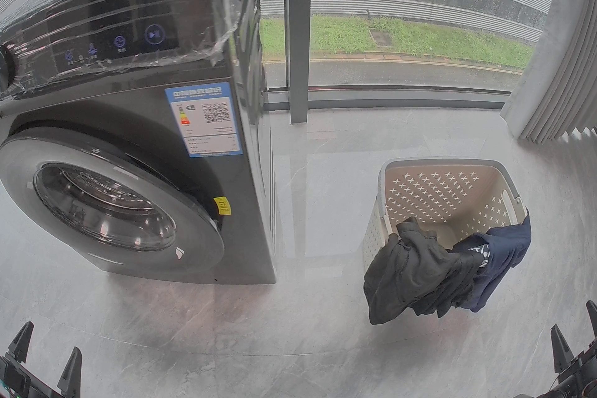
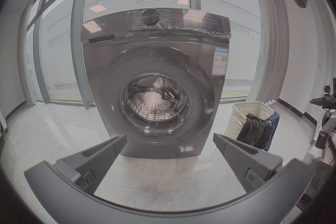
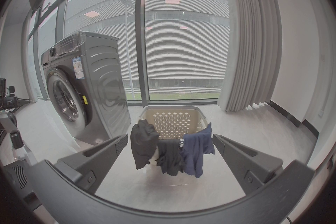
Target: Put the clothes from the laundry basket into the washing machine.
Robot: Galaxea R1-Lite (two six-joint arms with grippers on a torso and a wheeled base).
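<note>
The washing machine (image 1: 155, 169) fills the upper left and middle left of the head view and stands upright on the pale floor (image 1: 311, 324). Its front faces the lower left of the frame. The round door (image 1: 106, 206) appears closed. The machine stands well apart from both grippers. In the left wrist view, the door shows through the gap between that gripper's fingers, farther off.

The laundry basket (image 1: 435, 188) stands upright at the centre right of the head view, apart from the machine, with its opening facing up. It is nearer the right gripper than the left and touches neither.

The black garment (image 1: 410, 275) is draped over the basket's near rim. Its long axis runs from the rim down the outer wall toward the floor, and most of it hangs outside.

The navy garment (image 1: 500, 259) is draped over the near right corner of the rim, just beside the black garment. It hangs down the outside in the same way. In the right wrist view, both garments show through the gap between that gripper's fingers, well beyond the tips.

The left gripper (image 2: 168, 139) sits at the lower left corner of the head view. Its jaws stand apart and hold nothing.

The right gripper (image 3: 169, 138) sits at the lower right corner. Its jaws also stand apart and hold nothing.
</note>
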